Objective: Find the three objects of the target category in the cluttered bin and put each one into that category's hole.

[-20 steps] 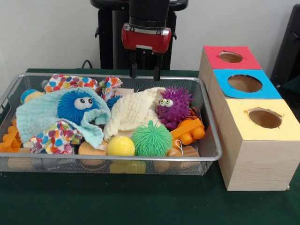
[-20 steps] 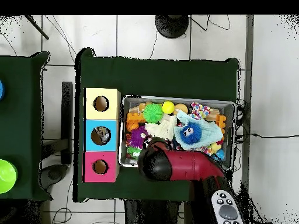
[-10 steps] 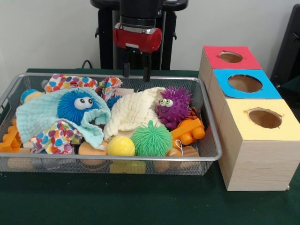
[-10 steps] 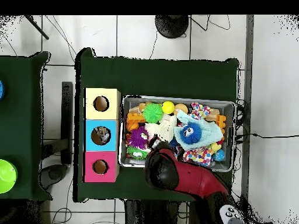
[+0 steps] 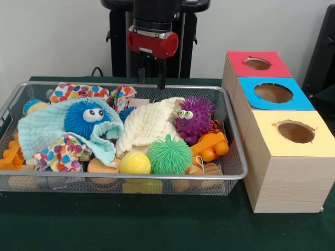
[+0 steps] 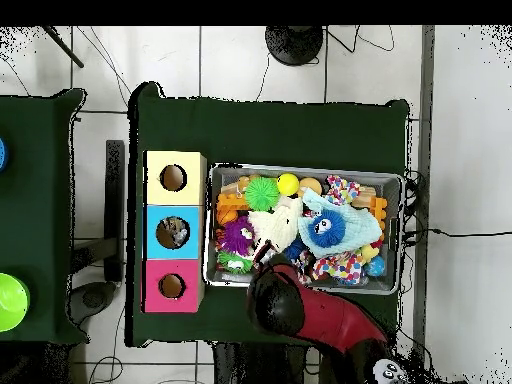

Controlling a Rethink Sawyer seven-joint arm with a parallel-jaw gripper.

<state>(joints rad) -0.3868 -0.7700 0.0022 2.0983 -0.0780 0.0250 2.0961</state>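
Front view: the claw (image 5: 149, 79) is held above the far rim of the cluttered bin (image 5: 236, 137), fingers fully open, empty. No cans are seen among the toys. Overhead view: something silvery is seen inside the blue hole (image 6: 173, 232).

Silver wire-mesh bin (image 5: 234, 157), nubbly cream cloth (image 5: 149, 124), spiky rubber green ball (image 5: 169, 154), pale matt wooden box (image 5: 285, 183), blue paper surround (image 5: 246, 87)

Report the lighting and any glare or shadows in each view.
Front view: soft, even light, a faint sheen on the wire bin's rim, and the blue-surround hole is dark inside. Overhead view: flat light with no strong shadows; the gripper is plainly seen, black on a red arm, at the bin's edge.
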